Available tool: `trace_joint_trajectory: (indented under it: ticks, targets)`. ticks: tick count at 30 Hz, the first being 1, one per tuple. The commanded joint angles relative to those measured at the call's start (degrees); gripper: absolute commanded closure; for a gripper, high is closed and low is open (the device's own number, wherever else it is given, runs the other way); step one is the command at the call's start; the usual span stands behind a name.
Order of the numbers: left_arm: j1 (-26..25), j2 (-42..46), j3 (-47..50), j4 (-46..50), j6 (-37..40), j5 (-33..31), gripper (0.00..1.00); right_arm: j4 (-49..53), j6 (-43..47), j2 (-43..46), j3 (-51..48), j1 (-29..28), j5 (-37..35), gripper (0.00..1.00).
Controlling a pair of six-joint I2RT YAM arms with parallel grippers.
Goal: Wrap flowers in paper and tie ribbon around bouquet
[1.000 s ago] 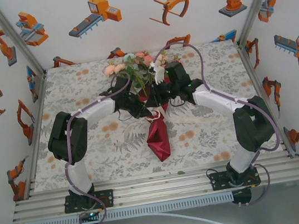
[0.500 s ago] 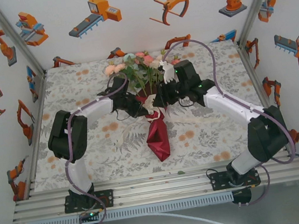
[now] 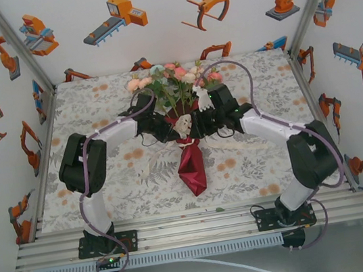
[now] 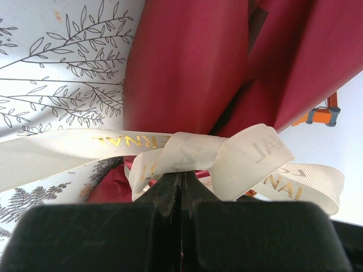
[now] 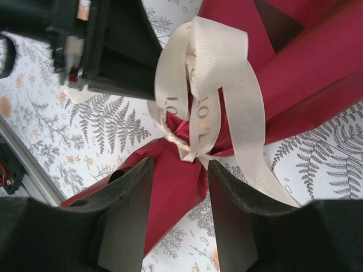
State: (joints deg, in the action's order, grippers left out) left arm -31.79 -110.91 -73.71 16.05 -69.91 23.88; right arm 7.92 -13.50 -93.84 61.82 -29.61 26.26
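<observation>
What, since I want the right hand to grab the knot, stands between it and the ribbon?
Nothing visible. The right hand, open, points straight at the ribbon knot on the paper. The left hand, shut, sits at the knot's other side, off that path.

ribbon (image 4: 57, 150) tail cut off left, paper (image 4: 187, 62) cropped above

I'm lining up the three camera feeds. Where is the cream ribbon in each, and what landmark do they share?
Top external: ribbon at centre, slightly above the middle.
Left wrist: ribbon knotted across the middle.
Right wrist: ribbon looped at upper centre.
Shared landmark: the dark red paper it ties.
</observation>
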Motion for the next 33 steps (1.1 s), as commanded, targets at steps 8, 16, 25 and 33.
trace_joint_trajectory:
  ticks: [8,16,25,33]
  targets:
    - [0.17,0.17,0.88,0.29,-0.48,1.07,1.0,-3.19,0.52,-3.83,2.93,-0.29,-0.95,0.83]
    - [0.22,-0.41,1.72,-2.28,-2.87,2.58,1.0,-7.31,0.03,0.08,0.51,-0.33,5.47,1.0]
    - [0.14,-0.88,2.17,-8.76,-6.66,5.29,1.0,-12.14,-2.33,-0.72,-1.19,-0.83,15.64,1.0]
    - [-0.08,-0.53,4.09,-11.23,-7.04,6.76,1.0,-10.02,-2.85,-3.94,1.85,-2.56,16.63,0.95]
